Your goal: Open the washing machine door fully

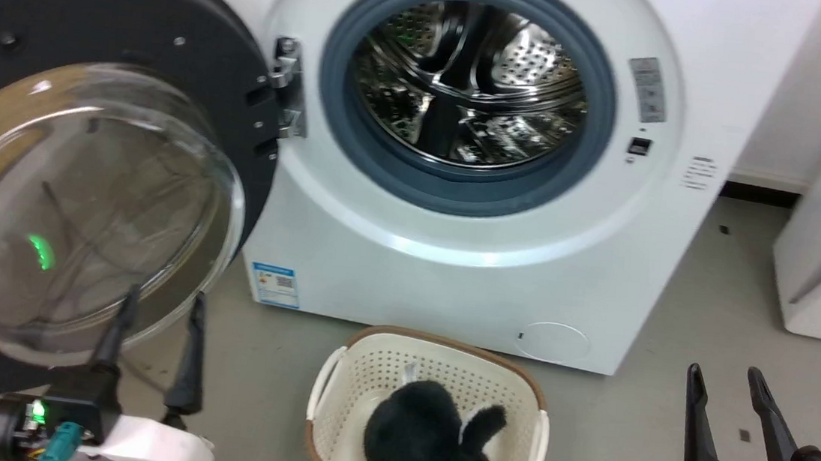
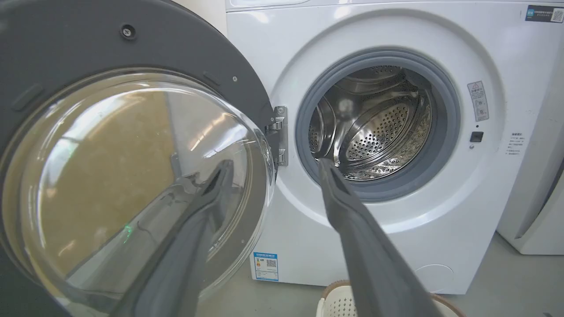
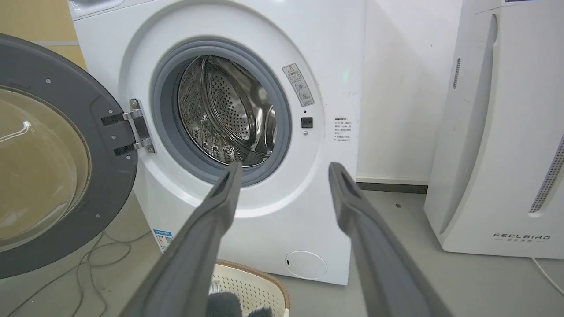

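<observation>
The washing machine door (image 1: 98, 27) hangs on its hinge (image 1: 286, 87) at the left of the washing machine (image 1: 452, 265), standing wide with its glass bowl facing me. My left gripper (image 1: 165, 299) is open and empty, its fingertips at the bowl's lower edge; I can't tell whether they touch. The right gripper (image 1: 724, 371), also open and empty, sits well apart at near right. I judge the left arm is the one to push the door farther left.

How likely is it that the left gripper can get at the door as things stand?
Probably yes. The left gripper is open, with its fingers pointing at the lower edge of the door, close to the glass, and nothing shows between them. The basket sits off to its right, out of the way.
</observation>
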### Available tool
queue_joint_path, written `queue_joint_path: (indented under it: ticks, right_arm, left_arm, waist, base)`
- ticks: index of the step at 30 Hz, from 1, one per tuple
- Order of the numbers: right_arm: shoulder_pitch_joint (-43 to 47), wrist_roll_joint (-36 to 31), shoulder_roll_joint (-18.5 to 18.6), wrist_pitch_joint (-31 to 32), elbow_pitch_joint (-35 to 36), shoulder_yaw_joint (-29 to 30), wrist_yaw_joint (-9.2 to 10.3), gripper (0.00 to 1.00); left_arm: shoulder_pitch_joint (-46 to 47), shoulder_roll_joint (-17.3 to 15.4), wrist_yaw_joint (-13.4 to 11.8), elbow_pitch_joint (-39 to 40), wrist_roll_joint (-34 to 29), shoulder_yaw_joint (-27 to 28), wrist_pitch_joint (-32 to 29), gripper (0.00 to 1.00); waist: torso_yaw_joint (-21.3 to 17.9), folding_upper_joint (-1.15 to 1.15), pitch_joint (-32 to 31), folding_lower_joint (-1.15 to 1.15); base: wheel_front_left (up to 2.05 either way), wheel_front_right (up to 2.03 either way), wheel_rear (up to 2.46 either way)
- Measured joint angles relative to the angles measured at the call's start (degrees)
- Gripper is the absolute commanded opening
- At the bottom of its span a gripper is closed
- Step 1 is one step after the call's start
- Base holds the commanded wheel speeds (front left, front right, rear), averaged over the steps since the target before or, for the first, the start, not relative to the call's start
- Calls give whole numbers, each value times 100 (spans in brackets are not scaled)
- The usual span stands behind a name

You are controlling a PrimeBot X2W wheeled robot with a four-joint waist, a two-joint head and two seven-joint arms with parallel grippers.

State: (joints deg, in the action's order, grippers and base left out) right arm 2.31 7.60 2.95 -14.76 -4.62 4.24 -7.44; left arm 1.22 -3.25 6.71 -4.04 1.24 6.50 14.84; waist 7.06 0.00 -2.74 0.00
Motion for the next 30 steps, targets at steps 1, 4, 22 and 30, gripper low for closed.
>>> queue_joint_path:
  ticks: [1, 4, 22, 30]
  right_arm:
    - [8, -2, 0, 1, 7, 3, -1, 100]
    - [62, -5, 0, 0, 22, 16, -1, 100]
    - [214, 2, 1, 3, 53, 114, 0, 0]
    - [211, -7, 1, 89, 57, 93, 0, 0]
  left_arm:
    - [-25, 7, 0, -1, 2, -45, 0, 100]
    - [-78, 21, -3, -1, 44, -178, 0, 100]
    - [-327, 41, -120, -159, 89, -423, -18, 0]
    - [-327, 42, -126, -142, 89, -427, -98, 0]
  waist:
    - [-52, 0, -8, 0]
    - [-204, 0, -32, 0]
    - [-624, 0, -126, 0]
    - [-629, 0, -100, 1]
  base:
    - [0, 0, 0]
    - [0, 0, 0]
    - [0, 0, 0]
    - [0, 0, 0]
